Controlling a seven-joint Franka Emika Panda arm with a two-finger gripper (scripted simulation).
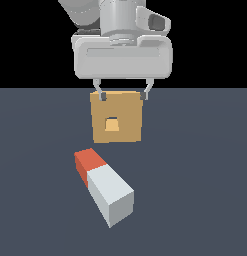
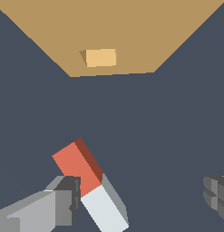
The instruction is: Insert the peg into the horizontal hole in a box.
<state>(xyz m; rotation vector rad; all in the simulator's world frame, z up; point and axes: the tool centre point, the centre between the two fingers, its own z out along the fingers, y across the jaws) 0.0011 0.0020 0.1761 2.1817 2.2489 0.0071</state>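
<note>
The peg (image 1: 104, 186) lies flat on the dark grey floor, its red-orange end pointing toward the box and its pale grey-white end nearer the camera. The tan box (image 1: 117, 123) stands behind it, with the small square hole (image 1: 112, 124) in the middle of its facing side. My gripper (image 1: 123, 94) hangs above, open and empty, its fingertips showing in front of the box's top edge. In the wrist view the peg (image 2: 88, 181) lies below between the open fingers (image 2: 63, 206), close to one of them. The box (image 2: 113, 27) and the hole (image 2: 100, 57) lie beyond the peg.
A plain dark grey floor (image 1: 195, 175) stretches around the peg and the box. Nothing else stands on it.
</note>
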